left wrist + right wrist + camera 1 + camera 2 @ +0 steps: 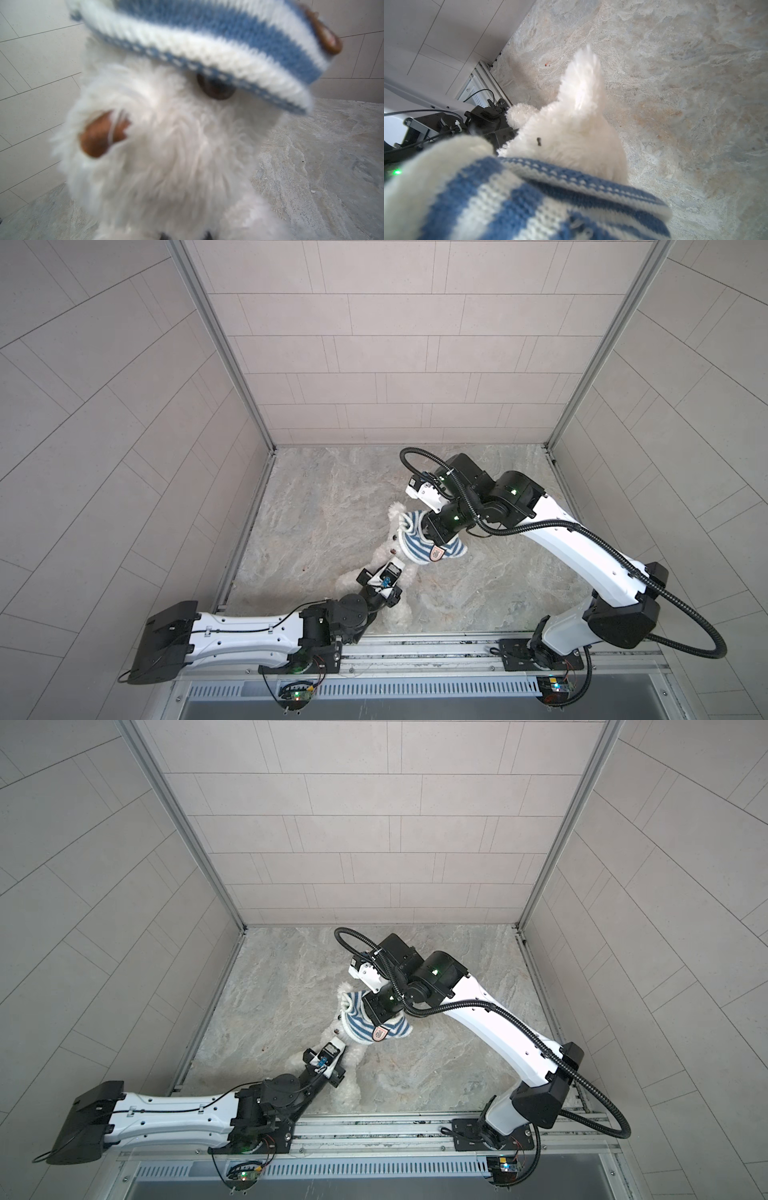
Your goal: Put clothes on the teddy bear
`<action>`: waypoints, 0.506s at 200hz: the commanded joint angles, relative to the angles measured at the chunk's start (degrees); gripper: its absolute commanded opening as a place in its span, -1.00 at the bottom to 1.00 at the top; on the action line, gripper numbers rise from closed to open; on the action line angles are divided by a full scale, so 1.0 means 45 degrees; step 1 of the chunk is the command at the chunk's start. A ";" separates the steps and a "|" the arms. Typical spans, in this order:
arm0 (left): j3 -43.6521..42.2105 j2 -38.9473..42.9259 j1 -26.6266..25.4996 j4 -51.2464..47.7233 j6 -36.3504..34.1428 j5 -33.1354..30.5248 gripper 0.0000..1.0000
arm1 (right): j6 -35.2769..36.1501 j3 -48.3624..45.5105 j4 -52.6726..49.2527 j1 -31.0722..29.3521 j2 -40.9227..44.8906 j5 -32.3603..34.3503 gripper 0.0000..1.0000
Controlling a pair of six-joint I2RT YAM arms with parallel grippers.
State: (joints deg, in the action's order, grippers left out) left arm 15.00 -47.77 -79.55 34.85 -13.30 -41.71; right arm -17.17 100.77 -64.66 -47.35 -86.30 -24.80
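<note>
The fluffy white teddy bear (388, 526) (347, 1090) is held up off the marbled table near its middle. My left gripper (398, 563) (338, 1045) is shut on its body from the front, and in the left wrist view the fingertips (164, 236) are sunk in the fur. A blue-and-white striped shirt (415, 545) (359, 1025) with a badge (435, 554) sits over the top of the bear's head, its hem just above the eye (216, 89). My right gripper (413, 530) (357, 1007) is shut on the shirt, its fingers hidden inside the knit (508, 197).
Tiled walls (124, 448) close in the marbled table (498, 572) on the left, back and right. A metal rail (415, 649) carrying both arm bases runs along the front edge. The right arm's looped cable (685, 614) hangs off the front right.
</note>
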 commanded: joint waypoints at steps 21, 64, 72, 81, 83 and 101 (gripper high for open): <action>0.0202 0.0400 -0.0023 0.0999 0.0751 -0.0209 -1.00 | 0.0211 -0.0543 0.0389 -0.0746 0.1124 -0.0324 -1.00; 0.0159 0.0556 -0.0008 0.0456 0.1090 -0.0203 -0.69 | 0.0849 -0.0909 0.0721 -0.1032 0.2046 0.0938 -1.00; 0.0185 0.0610 -0.0028 0.0297 0.1162 -0.0106 -0.50 | 0.0952 -0.0910 0.0745 -0.1111 0.2120 0.1342 -1.00; 0.0191 0.0705 -0.0018 0.0040 0.1277 0.0170 -0.25 | 0.1064 -0.0957 0.0822 -0.1210 0.2195 0.1928 -1.00; 0.0198 0.0716 -0.0018 -0.0037 0.1310 0.0247 -0.20 | 0.1077 -0.0975 0.0841 -0.1229 0.2218 0.2051 -1.00; 0.0344 0.1118 -0.0015 -0.1273 0.2009 0.1502 0.36 | 0.1197 -0.1436 0.1362 -0.1235 0.2588 0.3378 -1.00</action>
State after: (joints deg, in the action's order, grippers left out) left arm 15.07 -45.12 -79.88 33.47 -8.47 -40.29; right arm -14.24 96.16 -60.27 -52.27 -77.25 -17.67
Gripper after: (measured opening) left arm 0.522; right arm 0.072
